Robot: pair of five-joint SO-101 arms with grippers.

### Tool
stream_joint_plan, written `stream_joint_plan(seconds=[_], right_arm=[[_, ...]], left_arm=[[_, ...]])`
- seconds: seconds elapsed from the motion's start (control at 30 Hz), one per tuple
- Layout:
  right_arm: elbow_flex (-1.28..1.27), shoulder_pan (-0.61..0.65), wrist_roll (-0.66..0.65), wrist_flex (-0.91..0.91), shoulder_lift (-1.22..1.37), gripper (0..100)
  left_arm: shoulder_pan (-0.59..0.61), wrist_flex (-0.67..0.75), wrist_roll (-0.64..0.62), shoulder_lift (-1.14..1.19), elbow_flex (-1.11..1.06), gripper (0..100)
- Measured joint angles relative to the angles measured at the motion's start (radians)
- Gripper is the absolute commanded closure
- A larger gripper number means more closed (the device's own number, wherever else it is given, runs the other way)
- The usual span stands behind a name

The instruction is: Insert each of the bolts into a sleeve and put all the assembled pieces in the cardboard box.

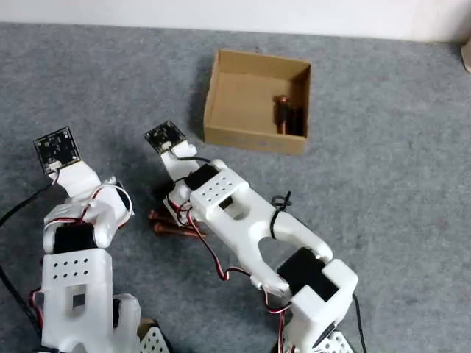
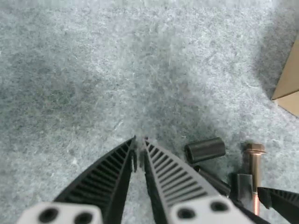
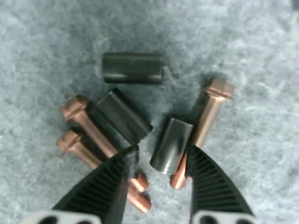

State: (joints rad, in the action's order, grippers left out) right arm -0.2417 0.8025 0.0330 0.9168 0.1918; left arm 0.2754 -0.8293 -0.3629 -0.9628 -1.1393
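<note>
Three copper bolts and three black sleeves lie loose on the grey carpet under my right arm. My right gripper [image 3: 162, 151] is open and straddles one upright-tilted sleeve [image 3: 170, 144], with a bolt [image 3: 208, 112] right beside it. Two more bolts [image 3: 88, 126] lie together next to a second sleeve [image 3: 124, 116], and a third sleeve [image 3: 132, 67] lies apart. My left gripper [image 2: 139, 142] is shut and empty well above the carpet, a little to the side of a sleeve [image 2: 205, 149] and a bolt [image 2: 254, 168]. One assembled piece [image 1: 283, 114] lies in the cardboard box [image 1: 254, 136].
The box stands just beyond the pile of bolts [image 1: 165, 222], its corner [image 2: 289, 93] near the parts. The right arm's body [image 1: 235, 213] covers most of the pile from above. Grey carpet stretches open to the right of the box.
</note>
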Motion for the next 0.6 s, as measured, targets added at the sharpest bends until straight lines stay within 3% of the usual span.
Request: stream_joint_plan(seconds=[0.6], right_arm=[[0.051,0.000,-0.003,-0.023,0.157,85.0]], left_arm=[[-0.002,0.000,0.000,0.000,0.000,96]])
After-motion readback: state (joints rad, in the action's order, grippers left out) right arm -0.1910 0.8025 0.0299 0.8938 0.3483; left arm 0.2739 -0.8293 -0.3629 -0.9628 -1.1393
